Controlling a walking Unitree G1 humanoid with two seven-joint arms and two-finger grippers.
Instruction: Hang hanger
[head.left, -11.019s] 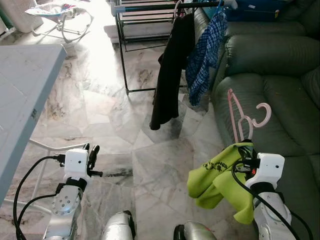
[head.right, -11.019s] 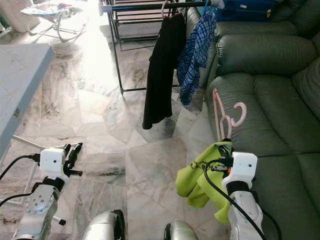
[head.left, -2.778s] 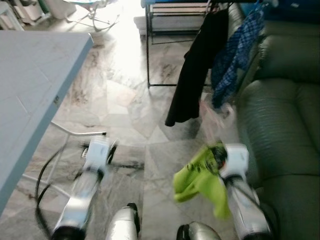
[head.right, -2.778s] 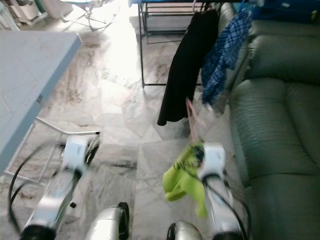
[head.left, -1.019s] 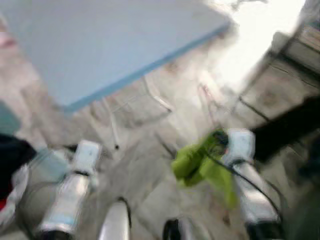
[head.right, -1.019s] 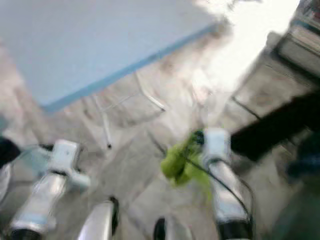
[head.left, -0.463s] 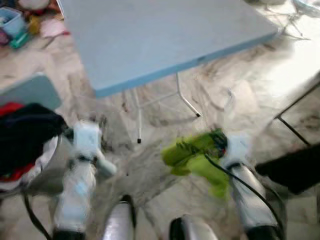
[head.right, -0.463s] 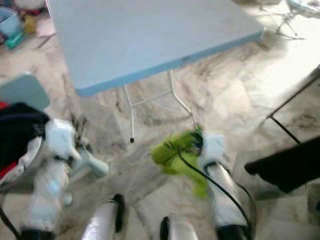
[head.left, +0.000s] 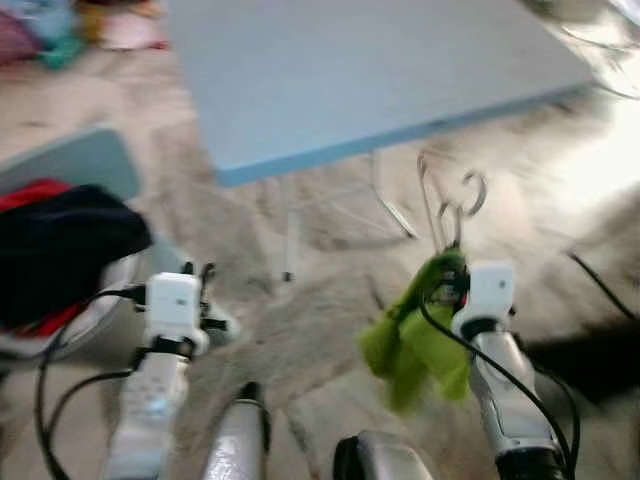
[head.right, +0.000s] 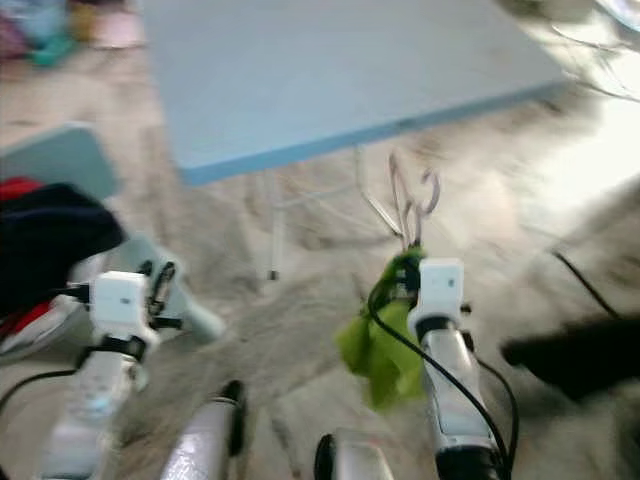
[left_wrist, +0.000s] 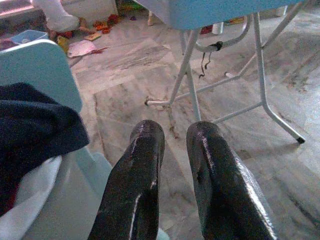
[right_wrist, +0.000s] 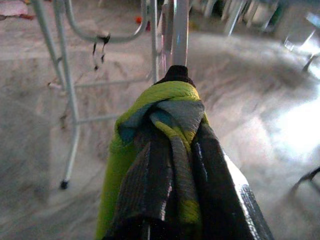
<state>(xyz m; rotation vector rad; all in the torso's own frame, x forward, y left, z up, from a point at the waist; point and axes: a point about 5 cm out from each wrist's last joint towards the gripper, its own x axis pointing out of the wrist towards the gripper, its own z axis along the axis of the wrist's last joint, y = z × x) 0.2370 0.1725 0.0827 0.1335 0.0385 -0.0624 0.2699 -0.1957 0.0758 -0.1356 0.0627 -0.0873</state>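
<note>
Carrying the hanger (head.left: 445, 205) upright, the right gripper (head.left: 452, 282) clamps it and a green garment (head.left: 415, 345); left gripper (left_wrist: 172, 145) slightly parted.

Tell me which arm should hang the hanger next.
Right. The right gripper is shut on the pink plastic hanger with the lime green garment bunched around its fingers. The left gripper carries nothing, fingers slightly apart, near the dark clothes pile.

Ahead of you at twelve o'clock stands the table (head.left: 380, 70), its legs (left_wrist: 187, 75) on the floor (head.left: 300, 340). At nine o'clock a heap of clothes (head.left: 60, 250) lies in a basket (head.left: 90, 320), a chair (head.left: 70, 165) just behind it. Small clutter (head.left: 60, 25) sits at eleven o'clock, well apart
</note>
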